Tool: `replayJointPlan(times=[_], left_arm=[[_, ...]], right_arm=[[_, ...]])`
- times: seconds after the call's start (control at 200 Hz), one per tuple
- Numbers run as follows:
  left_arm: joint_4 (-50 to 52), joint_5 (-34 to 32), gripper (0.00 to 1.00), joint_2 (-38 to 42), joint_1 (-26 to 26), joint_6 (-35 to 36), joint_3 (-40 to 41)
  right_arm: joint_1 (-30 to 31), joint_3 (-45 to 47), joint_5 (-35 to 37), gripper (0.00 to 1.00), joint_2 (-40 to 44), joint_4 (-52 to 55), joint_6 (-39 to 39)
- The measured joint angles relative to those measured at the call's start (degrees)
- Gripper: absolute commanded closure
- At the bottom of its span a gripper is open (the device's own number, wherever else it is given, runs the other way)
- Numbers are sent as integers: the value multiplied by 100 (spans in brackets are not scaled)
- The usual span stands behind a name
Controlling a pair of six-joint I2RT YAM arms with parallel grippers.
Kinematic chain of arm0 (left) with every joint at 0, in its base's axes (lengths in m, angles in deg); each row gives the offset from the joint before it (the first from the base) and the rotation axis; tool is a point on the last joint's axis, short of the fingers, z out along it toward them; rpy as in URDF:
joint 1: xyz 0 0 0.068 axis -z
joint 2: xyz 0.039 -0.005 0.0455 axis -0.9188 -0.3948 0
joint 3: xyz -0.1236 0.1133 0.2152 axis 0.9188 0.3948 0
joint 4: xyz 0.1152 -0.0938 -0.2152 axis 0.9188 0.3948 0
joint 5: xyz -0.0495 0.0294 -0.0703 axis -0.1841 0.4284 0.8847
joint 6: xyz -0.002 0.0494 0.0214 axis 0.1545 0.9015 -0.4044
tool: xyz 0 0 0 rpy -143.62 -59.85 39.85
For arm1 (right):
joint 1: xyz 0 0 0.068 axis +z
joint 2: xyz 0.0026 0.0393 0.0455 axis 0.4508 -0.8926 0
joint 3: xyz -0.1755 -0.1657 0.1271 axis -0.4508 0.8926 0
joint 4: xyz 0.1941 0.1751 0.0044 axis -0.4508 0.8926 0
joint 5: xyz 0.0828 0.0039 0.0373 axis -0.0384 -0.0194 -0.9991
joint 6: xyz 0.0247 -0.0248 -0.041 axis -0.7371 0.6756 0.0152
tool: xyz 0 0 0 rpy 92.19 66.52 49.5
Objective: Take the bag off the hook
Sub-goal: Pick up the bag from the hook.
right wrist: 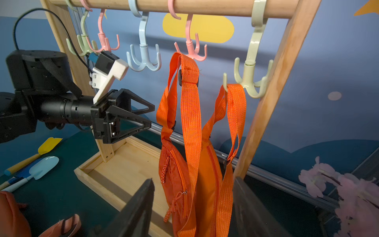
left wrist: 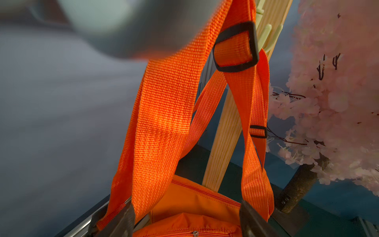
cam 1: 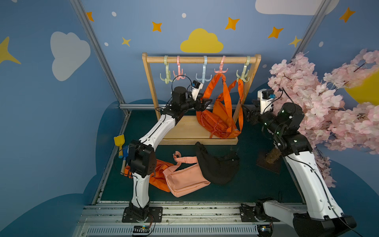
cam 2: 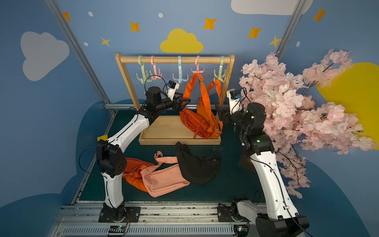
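Observation:
An orange bag (cam 1: 217, 121) (cam 2: 196, 123) hangs inside the wooden rack. Its strap (right wrist: 190, 106) loops over a pink hook (cam 1: 221, 70) (right wrist: 190, 51), and a second stretch of strap sits on a prong of the green hook (cam 1: 243, 77) (right wrist: 249, 82). My left gripper (cam 1: 206, 102) (right wrist: 151, 117) is open, its tips just left of the strap. In the left wrist view the left gripper (left wrist: 184, 207) has the bag's top (left wrist: 184, 225) and the strap right before it. My right gripper (cam 1: 245, 110) (right wrist: 193, 180) is open to the right of the bag, apart from it.
A peach bag (cam 1: 184, 178), a black bag (cam 1: 217, 166) and another orange bag (cam 1: 158, 174) lie on the floor in front of the rack's tray base (cam 1: 184, 133). Toy shovels (cam 1: 120, 143) lie at the left. A pink blossom tree (cam 1: 317, 102) crowds my right arm.

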Motion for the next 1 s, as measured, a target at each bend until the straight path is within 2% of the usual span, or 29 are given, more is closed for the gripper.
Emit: replayJointPlan(times=[0.511,0.781,1.001], left_arm=[[393,15,21,-538,-9,-138,-739],[533,-177,23,-839,-22,118,-1204],[450,-81,25,-1532,-114,109,-2070]], right_arm=[[-116,184,-317,38,-184,101,236],[-118,42,-697,40,-621,-129,125],[-118,-195,-728,42,-931,-490,61]])
